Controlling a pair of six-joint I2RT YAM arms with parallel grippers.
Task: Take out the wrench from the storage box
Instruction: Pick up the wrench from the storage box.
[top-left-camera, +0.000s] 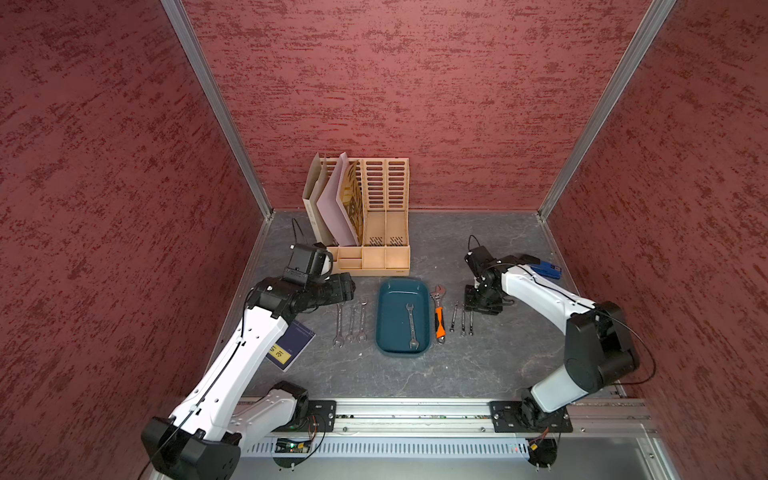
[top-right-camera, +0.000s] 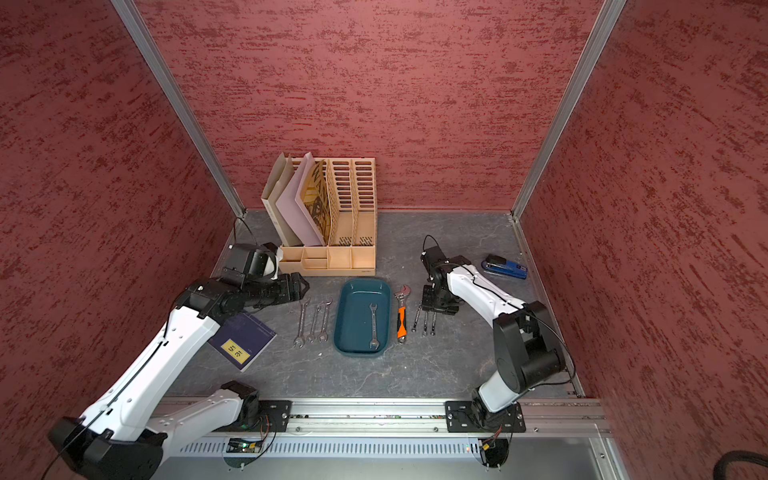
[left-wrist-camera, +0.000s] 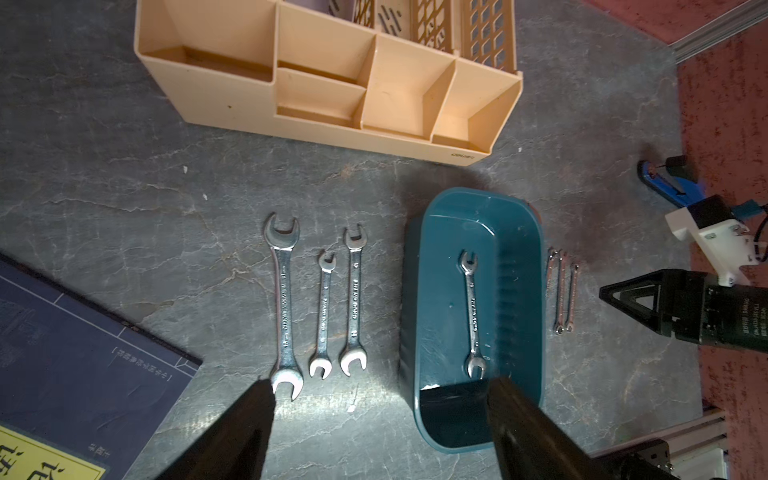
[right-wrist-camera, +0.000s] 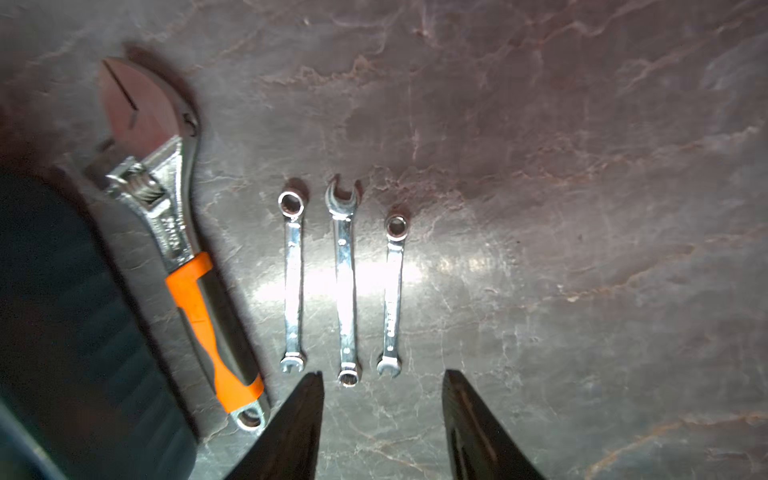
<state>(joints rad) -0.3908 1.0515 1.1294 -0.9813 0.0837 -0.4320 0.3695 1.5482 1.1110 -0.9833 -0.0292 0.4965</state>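
Wrench: lies flat, lengthwise, inside the storage box, right of its middle.
Storage box: mid tabletop.
Left gripper: spread wide, empty, left of the box.
Right gripper: jaws parted, empty, by three small wrenches right of the box.

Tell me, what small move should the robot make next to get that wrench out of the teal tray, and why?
Probably slide the left fingers over the storage box and centre them above the wrench. They stand wide open and empty beside the box, while the wrench lies flat inside, untouched.
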